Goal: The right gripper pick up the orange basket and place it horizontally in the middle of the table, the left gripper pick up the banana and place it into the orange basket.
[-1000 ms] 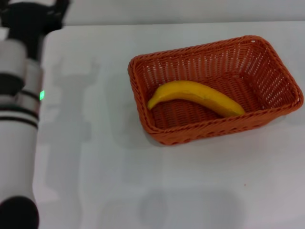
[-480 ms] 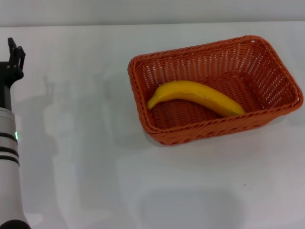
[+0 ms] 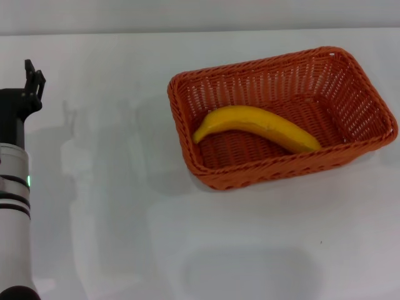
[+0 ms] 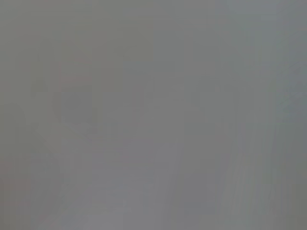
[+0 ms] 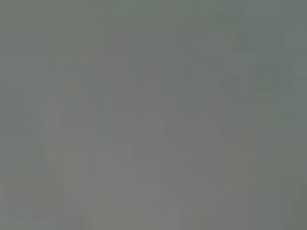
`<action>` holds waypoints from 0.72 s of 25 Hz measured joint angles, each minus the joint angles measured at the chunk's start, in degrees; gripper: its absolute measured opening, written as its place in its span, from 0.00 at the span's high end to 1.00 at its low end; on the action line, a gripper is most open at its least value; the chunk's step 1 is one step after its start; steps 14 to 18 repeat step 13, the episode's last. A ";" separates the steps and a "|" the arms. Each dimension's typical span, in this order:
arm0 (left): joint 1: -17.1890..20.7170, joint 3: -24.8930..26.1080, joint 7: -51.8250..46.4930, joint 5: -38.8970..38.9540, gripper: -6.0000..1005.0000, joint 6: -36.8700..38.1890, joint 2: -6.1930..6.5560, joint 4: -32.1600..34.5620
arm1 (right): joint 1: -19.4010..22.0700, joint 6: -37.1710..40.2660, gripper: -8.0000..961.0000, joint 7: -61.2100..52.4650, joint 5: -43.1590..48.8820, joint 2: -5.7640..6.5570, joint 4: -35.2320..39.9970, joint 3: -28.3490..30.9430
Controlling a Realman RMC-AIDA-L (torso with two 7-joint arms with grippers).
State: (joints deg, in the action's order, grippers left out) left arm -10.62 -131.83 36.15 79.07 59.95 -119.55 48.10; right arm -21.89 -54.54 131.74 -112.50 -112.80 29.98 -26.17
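Banana point(image 3: 257, 127): lies inside the orange basket point(image 3: 369, 109), on its woven floor, in the upper right of the head view. Curved, smooth yellow; one end points toward the basket's left wall, the other toward the lower right, close to the near long wall. Nothing touches it but the basket.

Orange basket: rectangular, braided rim, sloping sides, upright with the opening up. Its long side runs roughly across the frame, tilted a little so the right end sits higher in the picture. It rests flat on the counter point(image 3: 206, 250), centre to right of the frame.

Counter: plain white, slightly glossy, filling nearly the whole head view. Soft grey shadows lie on it at the left and along the lower middle.

Left end effector point(image 3: 33, 78): at the far left edge of the head view, upper part of the frame, well apart from the basket. Black fingers point upward in the picture from a black wrist on a silver-white arm with black bands and a small green light. It holds nothing. Whether the fingers are spread or pressed together: cannot tell from this angle.

Right end effector: not in any view.

Both wrist views: a flat, featureless grey, nothing distinguishable.
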 joint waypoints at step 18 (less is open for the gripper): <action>-0.31 -0.52 -0.43 0.13 0.12 -0.80 0.02 -0.29 | 0.11 -0.22 0.19 0.09 -0.01 -0.32 0.07 0.25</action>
